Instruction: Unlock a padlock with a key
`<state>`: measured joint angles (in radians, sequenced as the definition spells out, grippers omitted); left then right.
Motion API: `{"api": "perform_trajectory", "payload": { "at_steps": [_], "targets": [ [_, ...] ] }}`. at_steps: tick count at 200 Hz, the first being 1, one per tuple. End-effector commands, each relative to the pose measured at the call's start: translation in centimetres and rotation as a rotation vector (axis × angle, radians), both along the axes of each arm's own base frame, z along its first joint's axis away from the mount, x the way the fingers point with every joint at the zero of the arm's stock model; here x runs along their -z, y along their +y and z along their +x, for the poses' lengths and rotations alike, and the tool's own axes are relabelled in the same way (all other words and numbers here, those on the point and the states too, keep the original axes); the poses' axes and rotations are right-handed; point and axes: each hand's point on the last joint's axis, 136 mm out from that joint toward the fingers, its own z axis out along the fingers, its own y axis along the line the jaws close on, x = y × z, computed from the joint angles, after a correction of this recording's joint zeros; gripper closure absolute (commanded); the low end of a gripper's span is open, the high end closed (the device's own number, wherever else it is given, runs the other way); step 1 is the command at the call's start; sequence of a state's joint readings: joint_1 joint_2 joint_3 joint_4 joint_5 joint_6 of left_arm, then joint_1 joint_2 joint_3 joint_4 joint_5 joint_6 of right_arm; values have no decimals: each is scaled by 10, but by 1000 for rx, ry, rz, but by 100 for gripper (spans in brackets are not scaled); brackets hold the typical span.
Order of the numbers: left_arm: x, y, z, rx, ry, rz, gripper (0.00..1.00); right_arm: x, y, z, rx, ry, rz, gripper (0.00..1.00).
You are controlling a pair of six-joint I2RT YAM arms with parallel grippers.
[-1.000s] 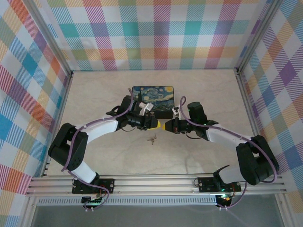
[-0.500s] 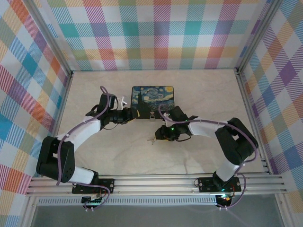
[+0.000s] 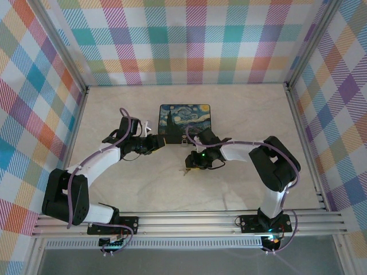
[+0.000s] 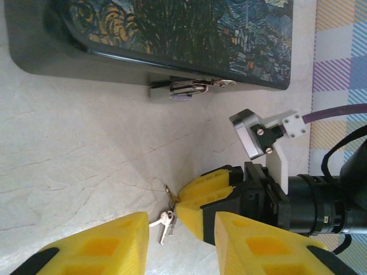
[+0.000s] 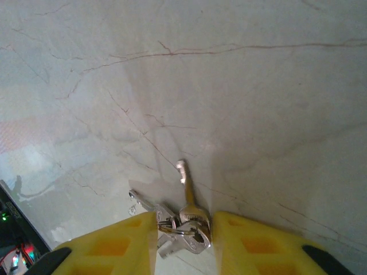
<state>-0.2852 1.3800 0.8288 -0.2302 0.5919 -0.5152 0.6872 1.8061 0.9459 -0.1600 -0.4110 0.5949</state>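
Lying flat on the marble table (image 5: 258,103), the key (image 5: 184,186) sits between the yellow fingers of the right gripper (image 5: 184,222). Its shaft points away from the claw and its ring end is down in the gap. The jaws are partly open, with the pads either side of the bunch at the ring (image 5: 182,232), not yet pinching it.

The left gripper (image 4: 180,222) is partly open and holds nothing. In the top view it is by the near-left corner of the tin box (image 4: 172,23), apart from the key.

The padlock (image 4: 184,90) hangs on the hasp at the tin's near wall, shackle through it. It is apart from both claws and beyond the key.

Count:
- One tin.
- One padlock.
- One ring.
- At least two keys on the ring, maybe three; the overlap is too tight to be sure.
- Two grippers.
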Motion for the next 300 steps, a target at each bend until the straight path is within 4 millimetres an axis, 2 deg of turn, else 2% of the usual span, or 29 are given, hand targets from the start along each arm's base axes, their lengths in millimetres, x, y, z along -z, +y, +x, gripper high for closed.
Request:
{"api": "perform_trajectory", "payload": {
  "at_steps": [1,34,73,108,149,187,214,251,300],
  "targets": [
    [-7,5,-1,-5,-18,7,65,13,4,-8,-8,39,-24,72],
    [-7,6,-3,-2,-19,12,66,24,-1,-13,3,55,-60,77],
    [-9,6,-1,-7,-25,18,66,27,-2,-17,12,70,-58,83],
    [-6,11,-8,-9,6,50,66,18,-4,-17,26,56,-52,74],
    [-7,11,-9,-10,8,48,66,2,-3,-16,25,30,-35,71],
    [-8,12,-10,-13,5,49,66,-1,-12,-21,34,27,-60,68],
    [-5,12,-11,-11,11,50,66,5,-14,-27,23,31,-86,67],
    [-2,12,-12,-10,17,48,66,16,-2,-23,17,37,-92,67],
    [-1,14,-15,-11,13,60,66,30,2,-26,22,69,-115,76]
  ]
}}
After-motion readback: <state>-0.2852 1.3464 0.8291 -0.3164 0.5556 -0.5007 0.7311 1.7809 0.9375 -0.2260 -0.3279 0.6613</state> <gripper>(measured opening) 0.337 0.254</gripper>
